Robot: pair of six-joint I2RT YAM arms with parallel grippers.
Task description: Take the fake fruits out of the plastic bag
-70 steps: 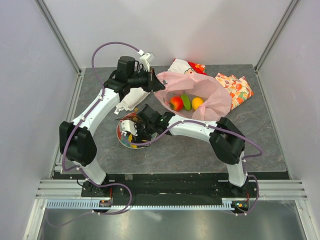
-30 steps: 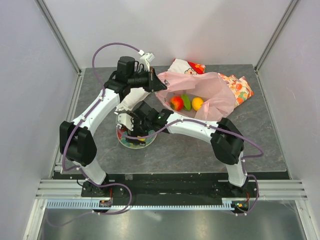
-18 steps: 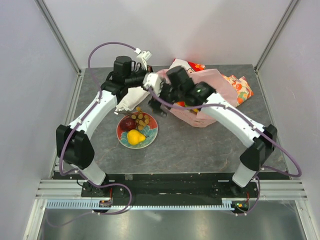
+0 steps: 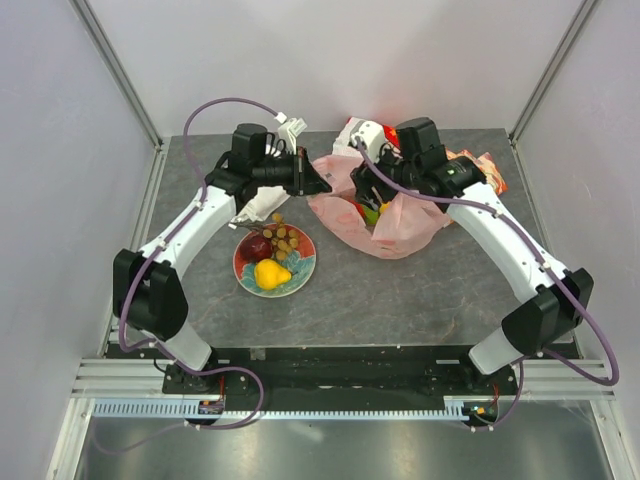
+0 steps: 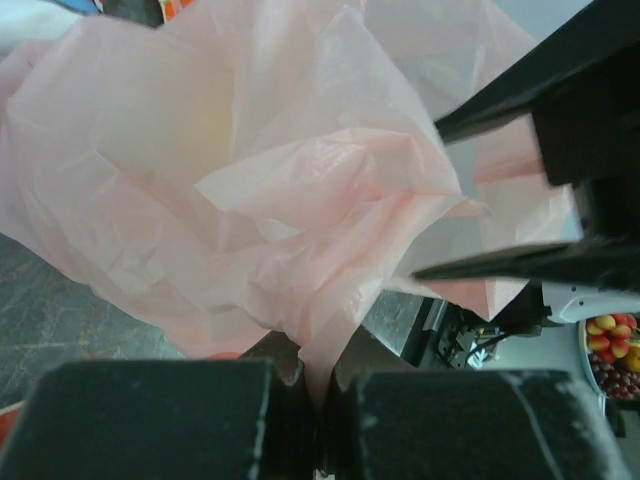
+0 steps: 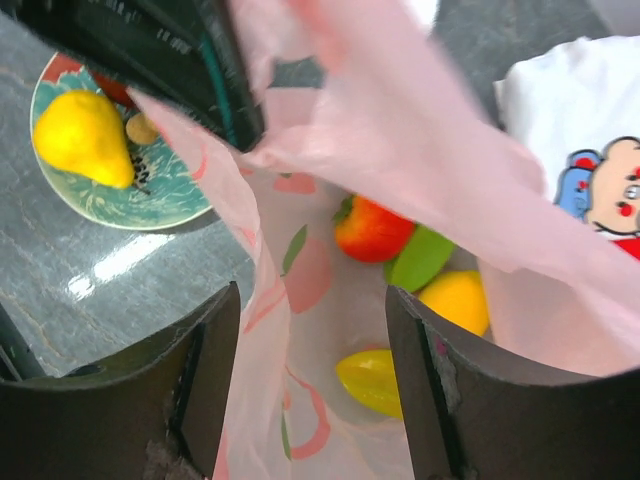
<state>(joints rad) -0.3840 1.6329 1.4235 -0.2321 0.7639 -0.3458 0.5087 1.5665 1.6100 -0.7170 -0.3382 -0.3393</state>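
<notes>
The pale pink plastic bag (image 4: 405, 235) lies at the back centre of the table. My left gripper (image 4: 310, 180) is shut on the bag's left edge (image 5: 250, 170) and holds it up. My right gripper (image 4: 378, 205) is open and empty, hovering over the bag's mouth (image 6: 315, 370). Inside the bag lie a red-yellow apple (image 6: 370, 228), a green piece (image 6: 420, 257), an orange fruit (image 6: 458, 300) and a yellow piece (image 6: 372, 380). A yellow pear (image 4: 270, 274), a dark plum (image 4: 258, 246) and a grape bunch (image 4: 284, 238) lie on the red plate (image 4: 307, 270).
A white cartoon-print cloth (image 4: 362, 130) lies behind the bag. An orange-patterned cloth (image 4: 485, 170) lies to the bag's right. A white bundle (image 4: 262, 205) lies under the left arm. The plate sits left of the bag, near the left arm.
My right gripper has left the plate, swung right and back, and now hangs open over the bag's mouth. The left gripper still holds the bag's edge.
</notes>
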